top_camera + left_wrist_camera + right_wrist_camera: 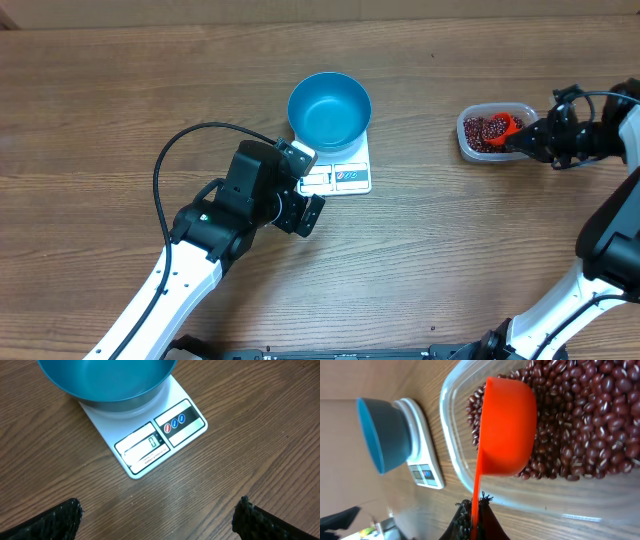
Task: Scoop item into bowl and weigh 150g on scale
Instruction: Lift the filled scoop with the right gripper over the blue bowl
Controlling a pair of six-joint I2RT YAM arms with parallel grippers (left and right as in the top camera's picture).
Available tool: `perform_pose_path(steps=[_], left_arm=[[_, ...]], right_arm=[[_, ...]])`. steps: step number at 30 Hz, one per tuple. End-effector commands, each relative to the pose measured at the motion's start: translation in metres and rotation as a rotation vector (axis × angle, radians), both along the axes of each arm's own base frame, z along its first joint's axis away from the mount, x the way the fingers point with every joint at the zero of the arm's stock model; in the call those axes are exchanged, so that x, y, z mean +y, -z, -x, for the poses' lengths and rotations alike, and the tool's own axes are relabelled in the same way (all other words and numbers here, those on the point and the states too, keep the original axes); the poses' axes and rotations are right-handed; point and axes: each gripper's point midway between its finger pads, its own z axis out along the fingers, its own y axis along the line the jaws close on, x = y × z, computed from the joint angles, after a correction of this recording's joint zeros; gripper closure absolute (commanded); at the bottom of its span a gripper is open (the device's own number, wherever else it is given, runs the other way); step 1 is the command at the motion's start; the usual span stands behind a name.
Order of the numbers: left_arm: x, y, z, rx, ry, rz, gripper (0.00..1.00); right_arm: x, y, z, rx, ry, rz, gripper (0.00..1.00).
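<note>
Right gripper [476, 512]: pressed together on the thin handle of an orange scoop [507, 425], which is pinched edge-on between the dark jaws.
Scoop: its cup is held inside the clear tub [451, 435], over the beans [580, 420], with the rounded outer side turned to the wrist camera; whether anything lies in it cannot be told.
Left gripper [157, 527]: spread wide, with nothing held or touched; it is hung over bare table [120, 90], near the display edge of the scale [150, 445].
Beans: small, dark red-brown, many marked with a pale line; they are heaped loosely in the tub, at the right of the overhead view.
Bowl [330, 108]: round, deep and bright blue inside and grey outside; it is set on the scale, and its smooth inner floor is seen in full from above.
Scale: flat, white and rectangular; a display panel and a panel with one red and two blue round marks are lined along the edge nearest the left arm. The reading cannot be made out.
Tub and scale: well apart on the table.
Table: brown wood grain.
Room: only a blurred strip is seen beyond the table edge in the right wrist view.
</note>
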Motion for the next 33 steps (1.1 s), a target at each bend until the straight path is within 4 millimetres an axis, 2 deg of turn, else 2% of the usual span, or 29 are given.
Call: perform_pose_path(steps=[1, 7, 11, 18, 21, 24, 29, 33], left_arm=[[0.001, -0.007, -0.005, -0.019, -0.002, -0.002, 0.01], [0.001, -0.007, -0.005, -0.019, -0.002, -0.002, 0.01], [0.001, -0.007, -0.005, -0.019, -0.002, -0.002, 0.00], [0.001, -0.007, -0.005, -0.019, -0.002, -0.002, 0.00], [0.001, -0.007, -0.005, -0.019, -0.002, -0.002, 0.00], [0.001, -0.007, -0.005, -0.019, -0.002, -0.002, 0.00], [0.001, -0.007, -0.005, -0.019, -0.002, -0.002, 0.00], [0.001, -0.007, -0.005, -0.019, -0.002, -0.002, 0.01]], right_arm=[[-0.002, -0.008, 0.000, -0.067, -0.004, -0.075, 0.96], [-0.009, -0.020, 0.005, -0.112, 0.015, -0.139, 0.96], [-0.006, -0.034, 0.007, -0.171, 0.014, -0.210, 0.96], [0.003, -0.047, 0.010, -0.192, 0.013, -0.284, 0.96], [0.015, -0.062, 0.008, -0.257, -0.014, -0.340, 0.96], [0.030, -0.068, 0.006, -0.270, -0.043, -0.371, 0.96], [0.067, -0.072, 0.001, -0.264, -0.123, -0.406, 0.96], [0.101, -0.085, -0.004, -0.290, -0.184, -0.465, 0.96]])
